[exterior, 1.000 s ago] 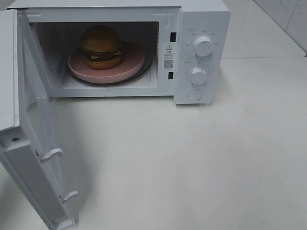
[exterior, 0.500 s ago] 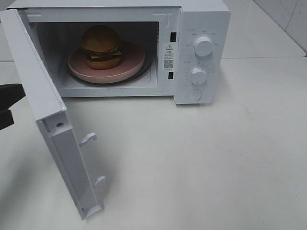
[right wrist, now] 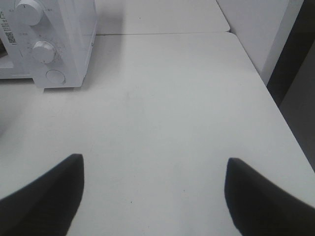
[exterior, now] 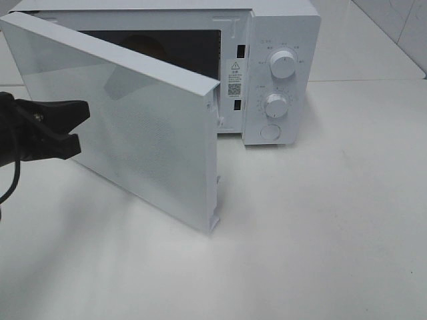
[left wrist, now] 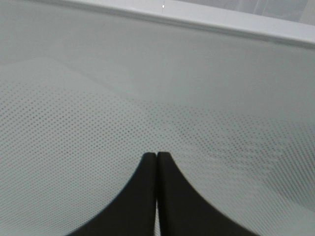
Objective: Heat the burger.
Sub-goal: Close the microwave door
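**Door standing half-shut on the burger**

The left gripper point(exterior: 80, 127), its fingers point(left wrist: 140, 196) pressed together and holding nothing, is bearing on the outer mesh face of the microwave door point(exterior: 153, 140). The burger point(exterior: 142, 44) is sitting inside the microwave point(exterior: 287, 27), and only the top of its bun is showing dimly above the door's upper edge.

The main risk is likely a weak push. It would leave the latch unengaged, so the oven would not start. Contact this near the hinge side gives little leverage, and the smooth panel could let the tips slide off.

The right gripper point(right wrist: 152, 164) is hanging spread wide and empty over the bare table point(exterior: 320, 233). The upper knob point(exterior: 283, 65), lower knob point(exterior: 275, 105) and round button point(exterior: 269, 132) are showing unobstructed. Nothing visible is blocking the door's path.
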